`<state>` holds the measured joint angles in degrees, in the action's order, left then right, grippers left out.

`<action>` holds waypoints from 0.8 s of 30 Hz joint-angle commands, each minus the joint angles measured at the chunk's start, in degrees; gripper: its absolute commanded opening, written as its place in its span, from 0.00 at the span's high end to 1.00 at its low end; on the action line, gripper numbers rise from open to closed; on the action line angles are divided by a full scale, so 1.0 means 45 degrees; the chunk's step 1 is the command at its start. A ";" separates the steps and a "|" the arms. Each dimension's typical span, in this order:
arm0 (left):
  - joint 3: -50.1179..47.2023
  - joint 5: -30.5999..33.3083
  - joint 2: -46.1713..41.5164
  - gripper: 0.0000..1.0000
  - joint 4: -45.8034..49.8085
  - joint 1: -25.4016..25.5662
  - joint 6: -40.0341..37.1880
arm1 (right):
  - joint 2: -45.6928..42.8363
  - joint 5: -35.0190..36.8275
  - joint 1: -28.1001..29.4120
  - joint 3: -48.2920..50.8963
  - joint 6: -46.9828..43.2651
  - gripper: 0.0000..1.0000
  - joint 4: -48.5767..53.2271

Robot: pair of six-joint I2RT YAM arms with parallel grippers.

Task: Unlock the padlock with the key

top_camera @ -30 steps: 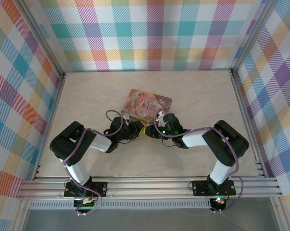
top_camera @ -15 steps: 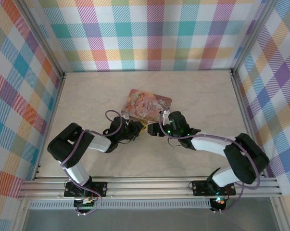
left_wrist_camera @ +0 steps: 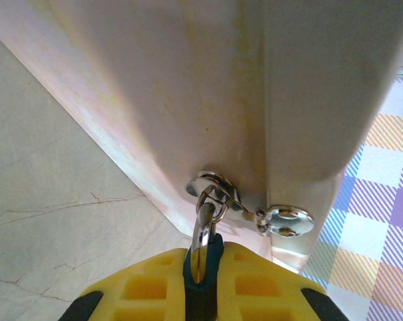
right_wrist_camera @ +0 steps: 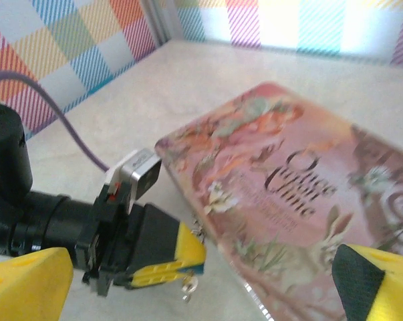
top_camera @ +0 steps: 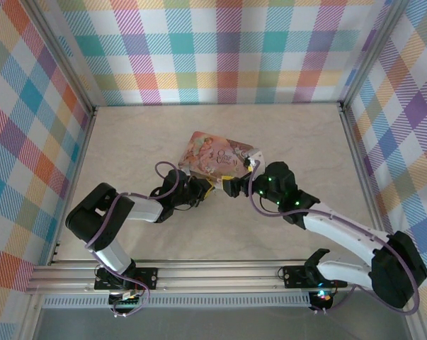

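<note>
1. The table (top_camera: 128,142) has a pale marbled top, walled on the left, right and far sides by checked cloth.
2. The right arm (top_camera: 340,230) has its elbow low at the near right. Its forearm stretches long towards the far left, to the middle of the table.
3. The left arm (top_camera: 128,209) is folded tighter, with its elbow at the near left and its forearm running right.
4. The pink tin (top_camera: 217,154) lies flat in the middle of the table, just beyond both wrists.
5. The right gripper (top_camera: 234,185) sits by the tin's near edge. Its yellow fingers (right_wrist_camera: 24,281) are spread wide and hold nothing.
6. The left gripper (top_camera: 201,191) faces it from the left, with its fingers (left_wrist_camera: 148,284) pressed in on the padlock.
7. The padlock (left_wrist_camera: 208,257) is pinched by its blue body at the tin's near edge, and its shackle is hooked through a metal ring (left_wrist_camera: 211,184) on the tin.
8. A small silvery piece (left_wrist_camera: 285,221) hangs just right of that ring; I cannot tell whether it is the key.
</note>
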<state>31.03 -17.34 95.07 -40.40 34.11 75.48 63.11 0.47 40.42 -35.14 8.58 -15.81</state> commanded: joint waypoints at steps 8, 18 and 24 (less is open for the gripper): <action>0.0488 -0.0208 -0.0309 1.00 0.1693 0.0123 0.0265 | -0.0141 -0.0440 -0.0087 0.0073 -0.5156 0.00 -0.0006; 0.0917 -0.0327 -0.0364 1.00 0.2316 0.0155 0.0548 | 0.0947 0.0213 0.1391 0.0866 -1.0271 0.00 -0.0488; 0.0996 -0.0404 -0.0305 1.00 0.2291 0.0179 0.0879 | 0.3075 0.1216 0.2404 0.1182 -1.0695 0.01 -0.2786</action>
<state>34.50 -18.15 94.37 -32.91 34.11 77.49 74.28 3.73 49.98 -30.65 -35.97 -20.84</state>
